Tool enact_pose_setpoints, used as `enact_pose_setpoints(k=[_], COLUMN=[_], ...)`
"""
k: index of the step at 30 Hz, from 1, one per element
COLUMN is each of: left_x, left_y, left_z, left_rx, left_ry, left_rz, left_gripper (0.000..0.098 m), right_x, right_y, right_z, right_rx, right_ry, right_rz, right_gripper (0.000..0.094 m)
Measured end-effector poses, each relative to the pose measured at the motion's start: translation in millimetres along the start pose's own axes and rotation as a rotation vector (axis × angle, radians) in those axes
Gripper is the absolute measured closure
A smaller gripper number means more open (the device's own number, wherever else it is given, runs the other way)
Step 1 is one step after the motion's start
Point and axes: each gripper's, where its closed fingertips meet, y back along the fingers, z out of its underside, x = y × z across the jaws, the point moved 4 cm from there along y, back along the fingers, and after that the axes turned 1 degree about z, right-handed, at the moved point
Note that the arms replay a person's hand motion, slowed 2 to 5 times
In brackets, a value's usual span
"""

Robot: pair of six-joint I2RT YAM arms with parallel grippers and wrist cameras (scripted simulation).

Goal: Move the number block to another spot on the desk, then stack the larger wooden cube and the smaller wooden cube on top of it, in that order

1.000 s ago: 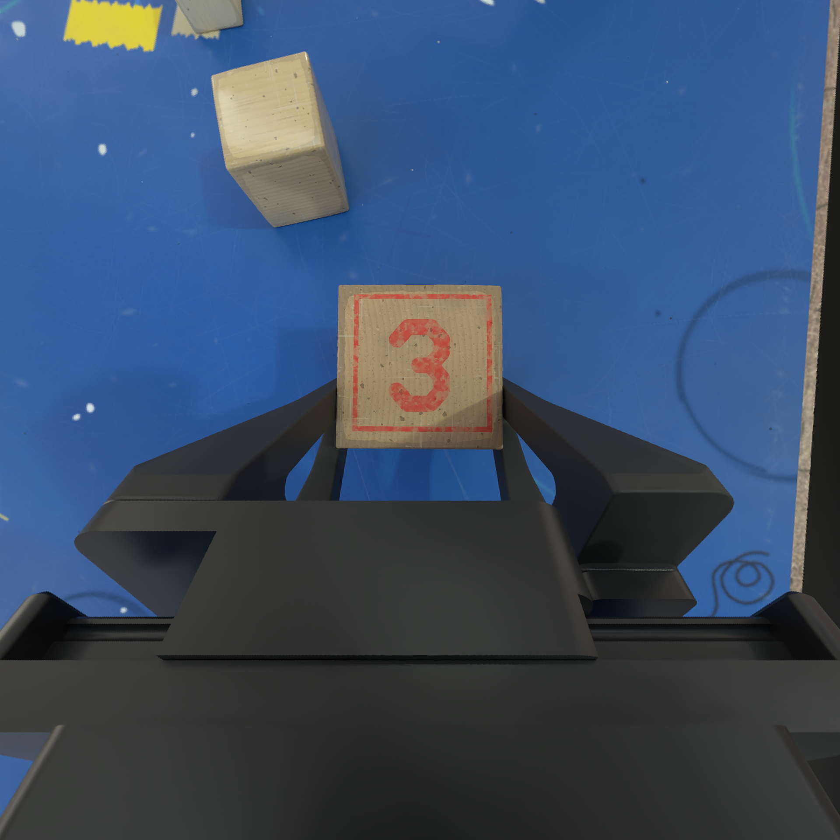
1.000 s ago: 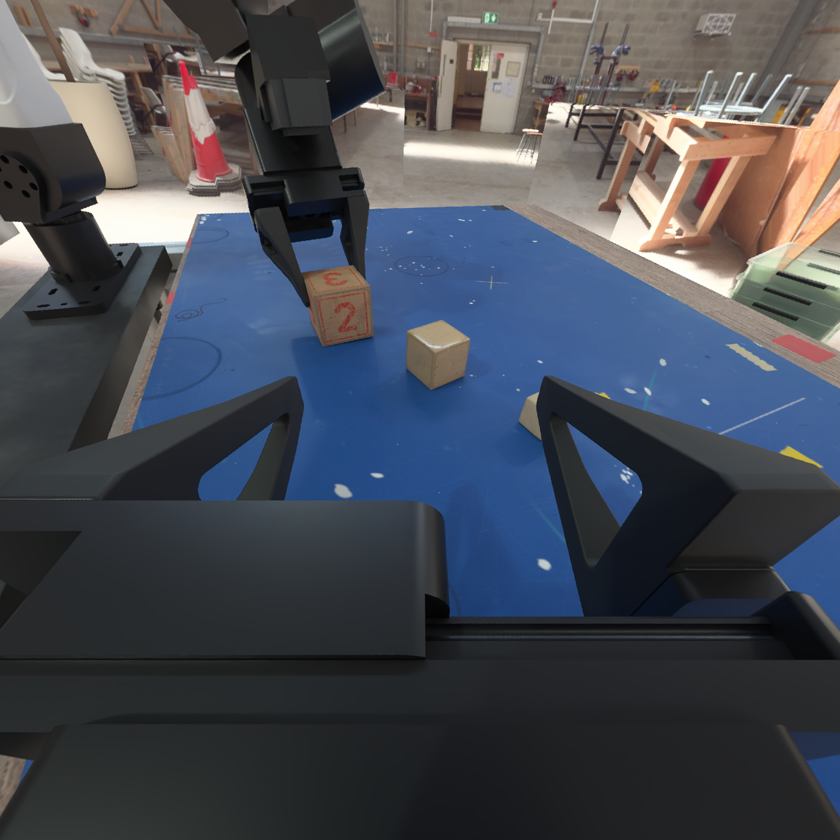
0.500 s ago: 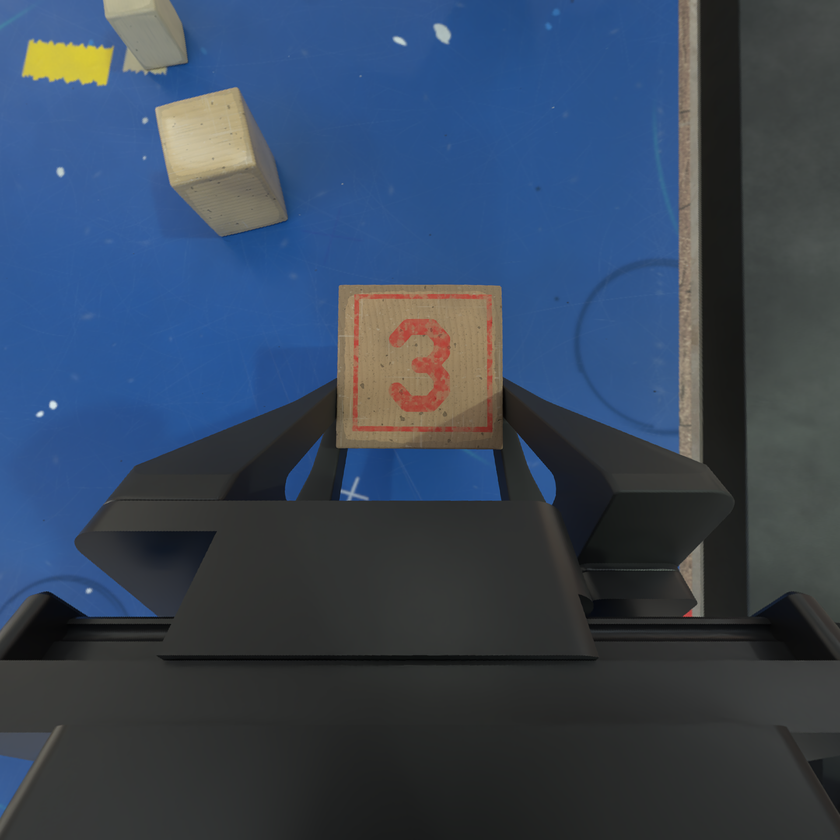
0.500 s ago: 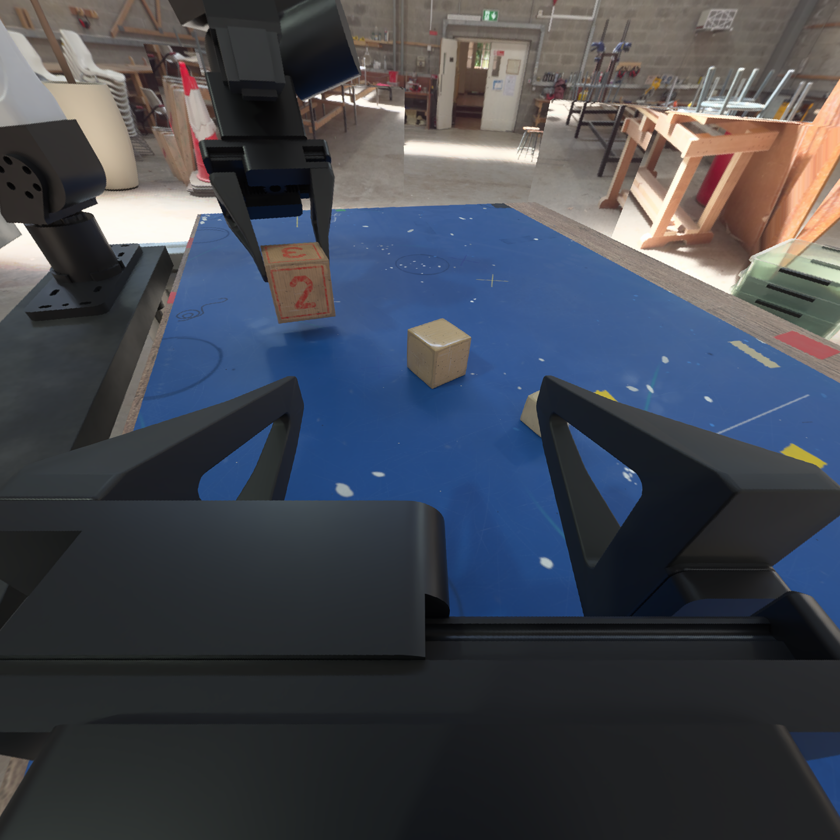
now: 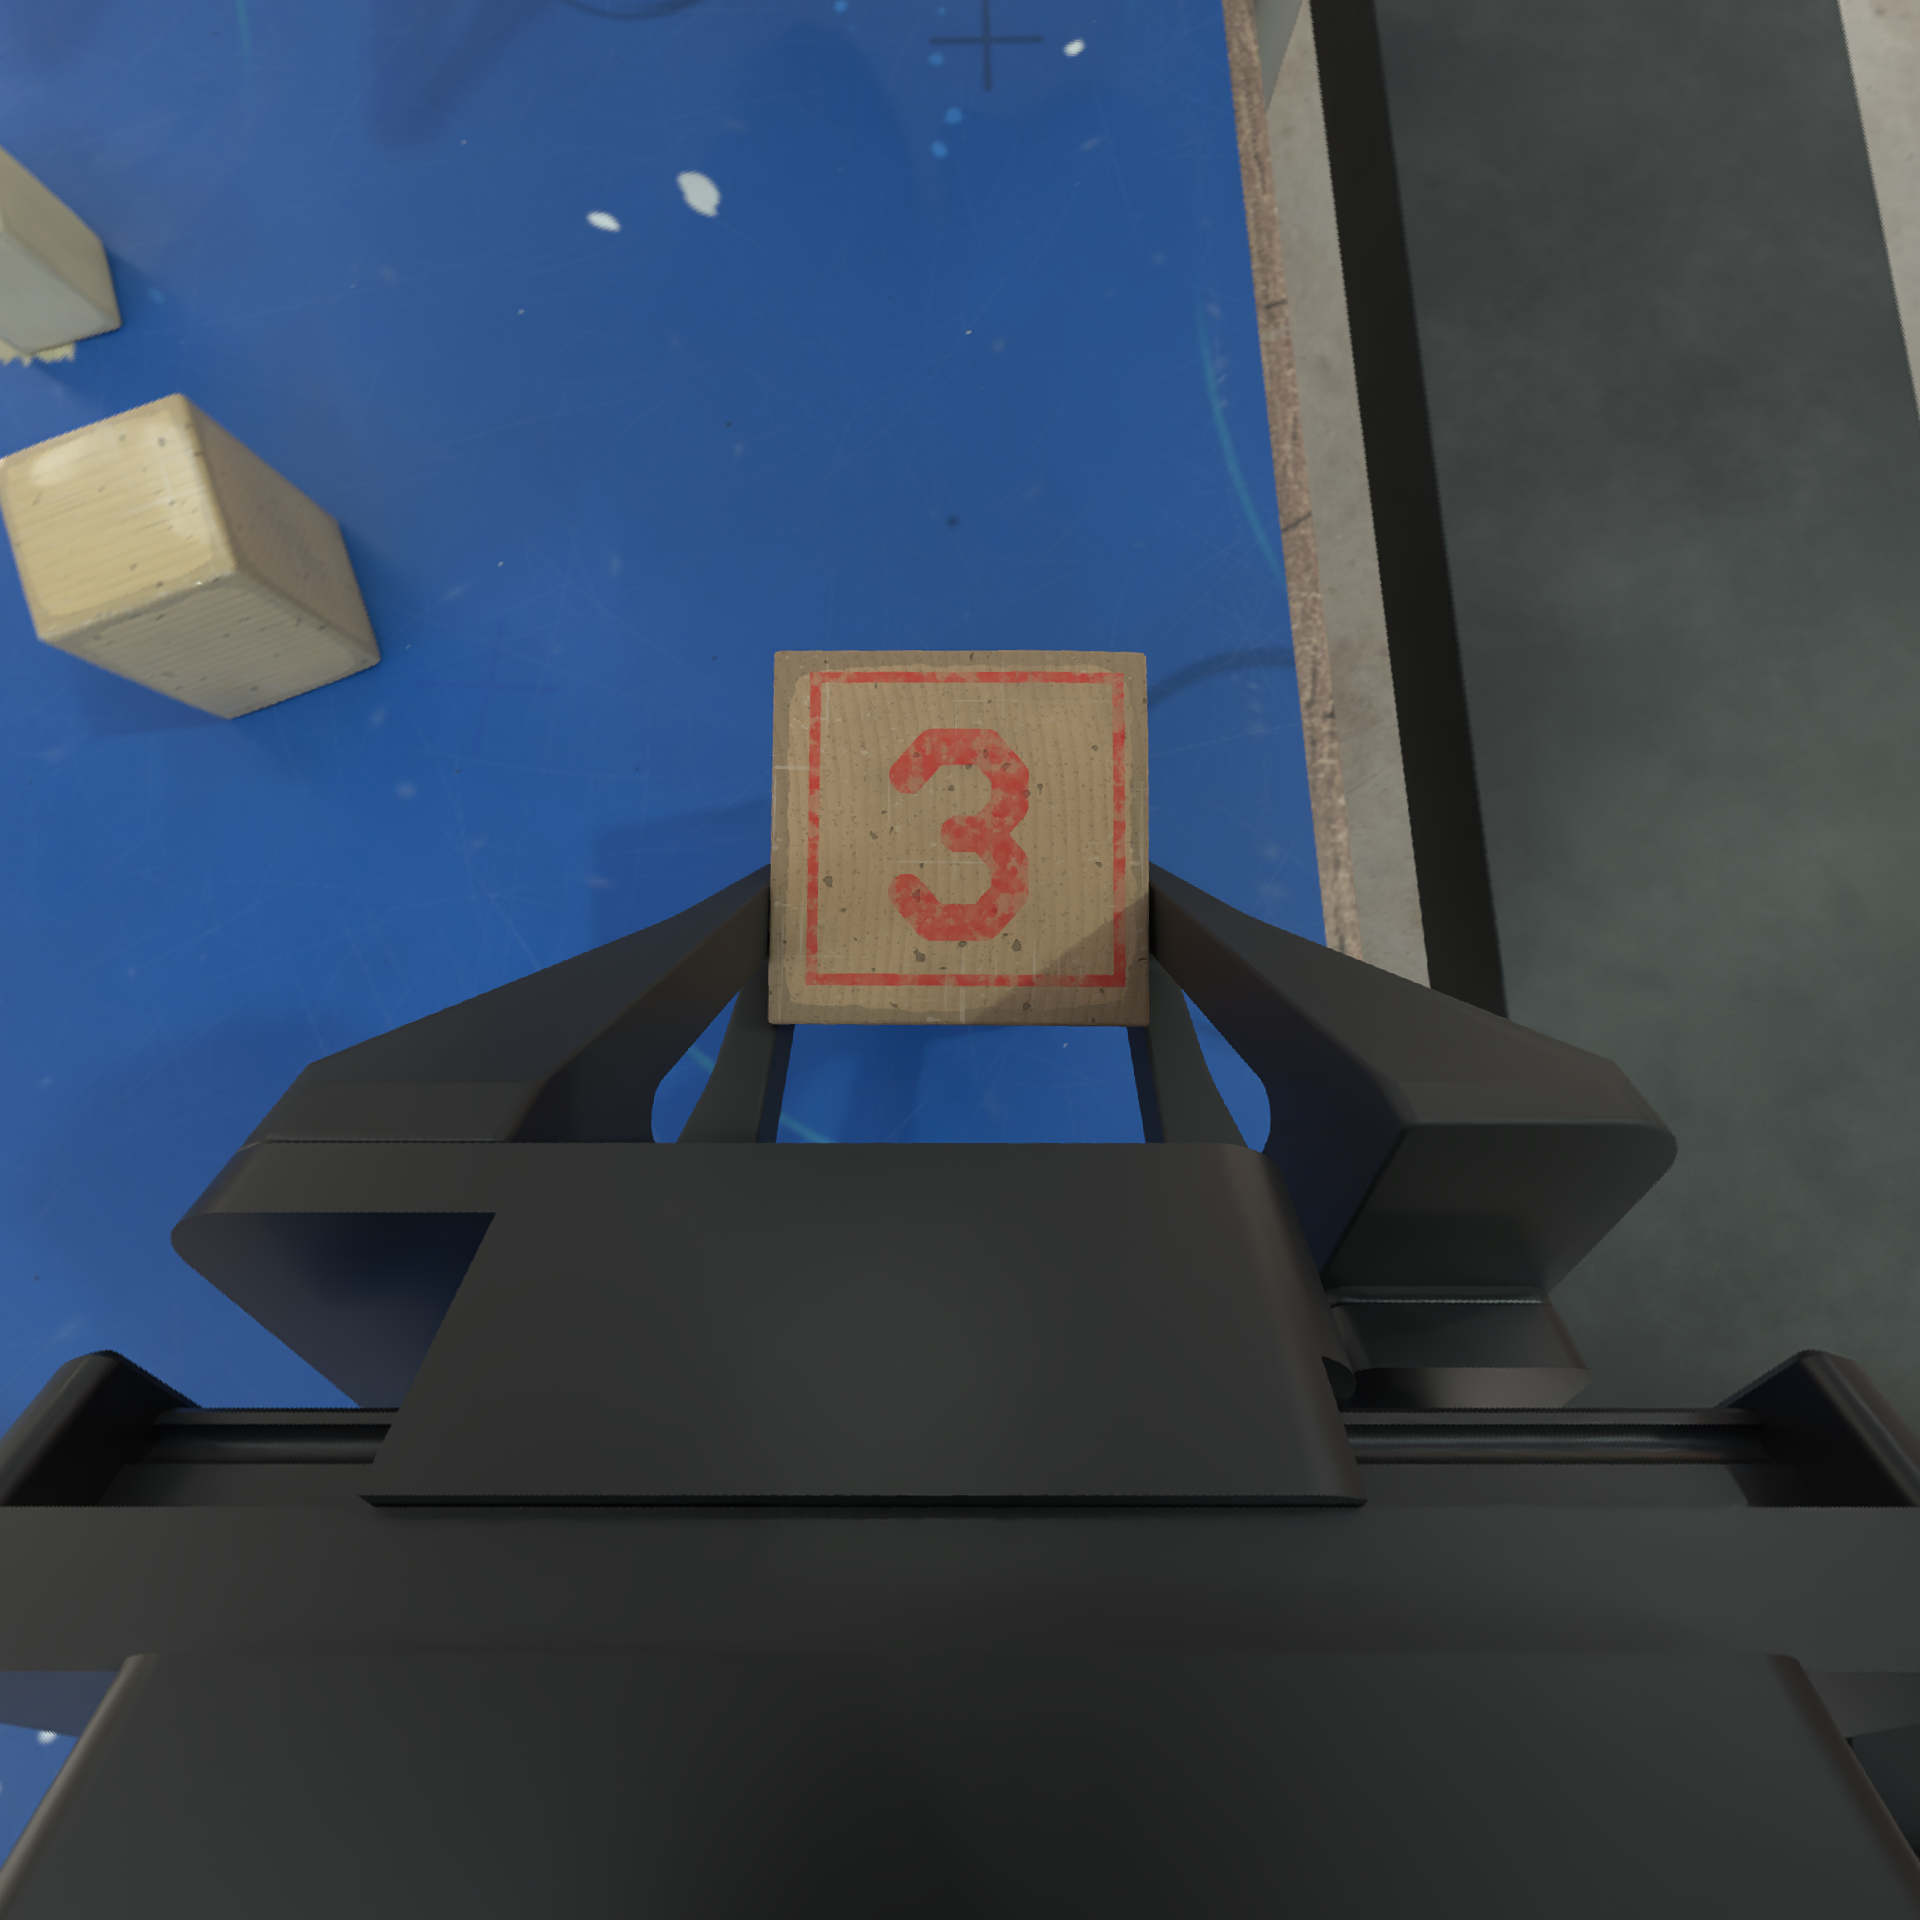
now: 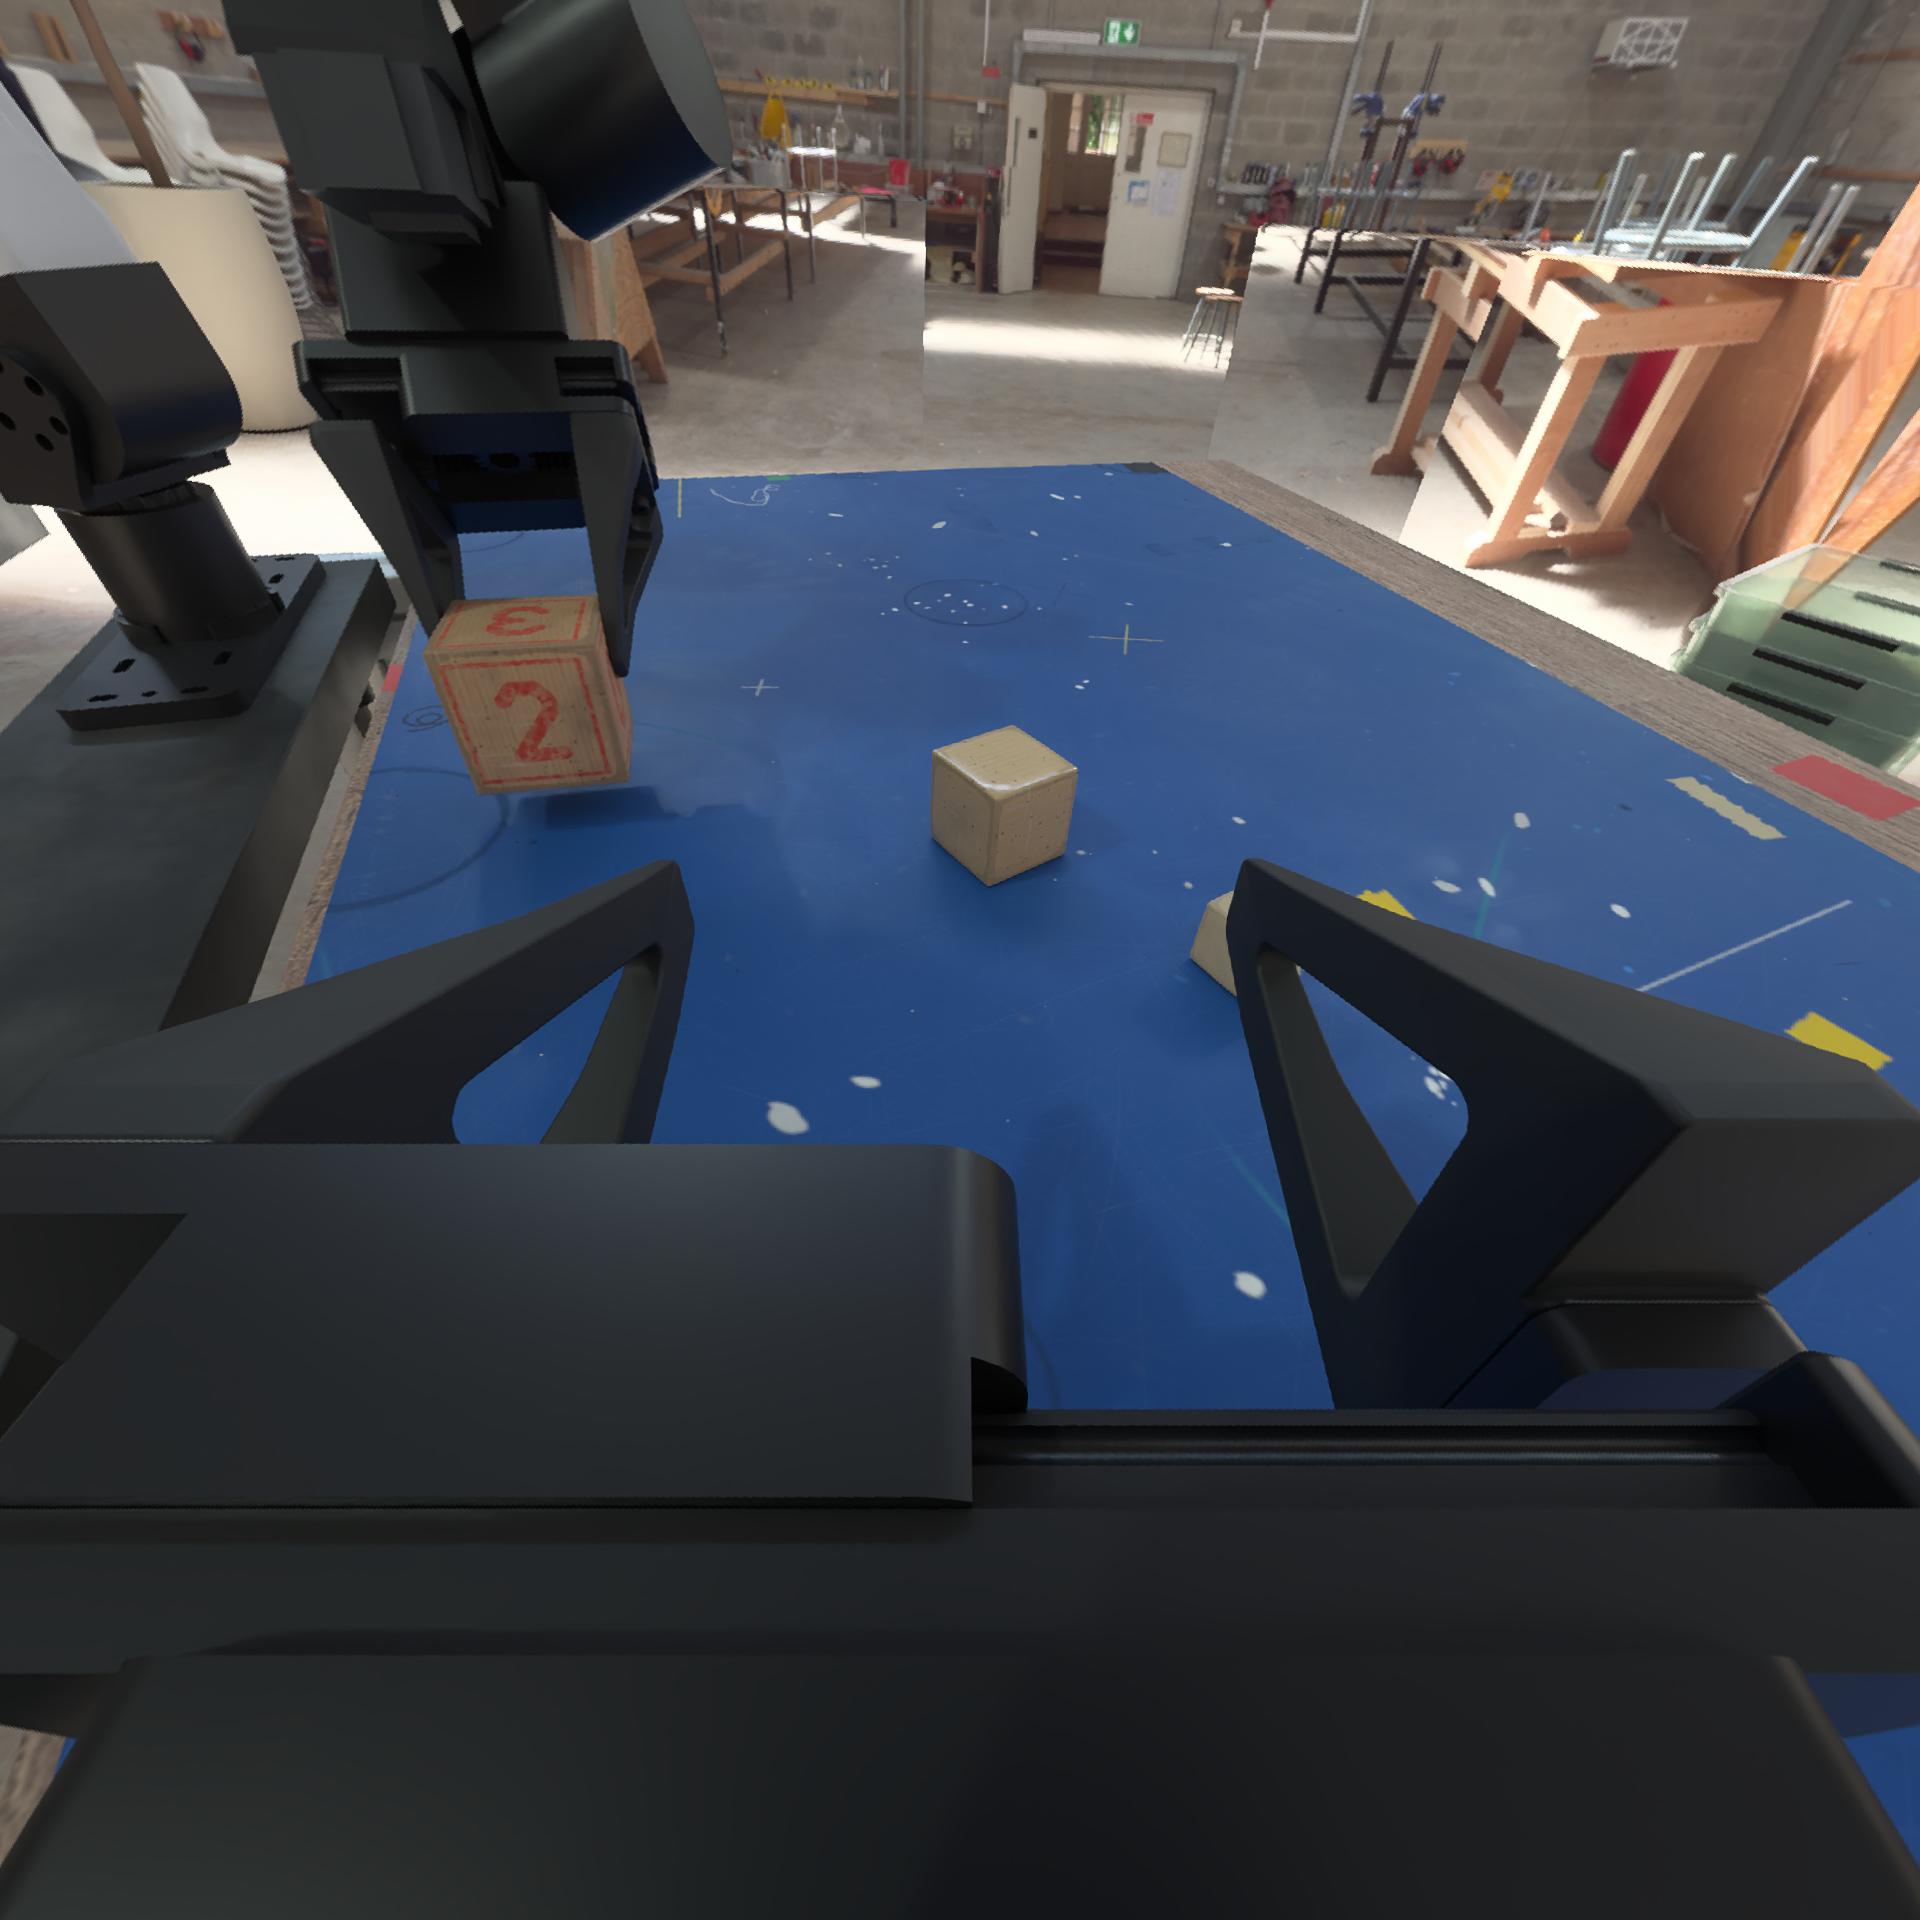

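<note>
My left gripper [image 5: 958,914] is shut on the number block [image 5: 958,836], a brown cube with red printed faces. In the right wrist view the left gripper [image 6: 525,634] holds the block [image 6: 532,696] just above the blue desk near its left edge. The larger wooden cube [image 6: 1003,802] stands mid-desk; it also shows in the left wrist view [image 5: 177,556]. The smaller wooden cube [image 6: 1214,940] is half hidden behind a finger of my right gripper [image 6: 956,914], and shows at the left wrist view's left edge [image 5: 47,275]. My right gripper is open and empty.
The blue desk [image 6: 1039,1039] has a worn wooden edge [image 5: 1304,520] close to the held block, with a dark mount plate [image 6: 156,831] and the left arm's base [image 6: 135,499] beyond it. Yellow tape scraps [image 6: 1834,1039] lie at the right.
My left gripper has carried the number block up off the desk and toward the desk's left edge. The two wooden cubes and my right gripper have not moved.
</note>
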Motion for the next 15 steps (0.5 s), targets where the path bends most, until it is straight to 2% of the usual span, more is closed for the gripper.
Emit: enact_pose_setpoints(k=[7,15], left_x=[10.1,12.1], left_y=[-9.3,-14.9], left_z=[-4.3,-1.4], left_rx=[-0.006,-0.018], left_ry=[-0.031,-0.022], left_rz=[0.026,0.050], left_gripper=[0.0462,0.0462], right_x=[0.1,0.2], right_y=[0.0,0.0], right_z=[-0.5,-0.8], right_rx=[0.002,0.002], right_ry=[0.005,0.006], right_rz=[0.000,0.001], right_gripper=[0.0062,0.0063])
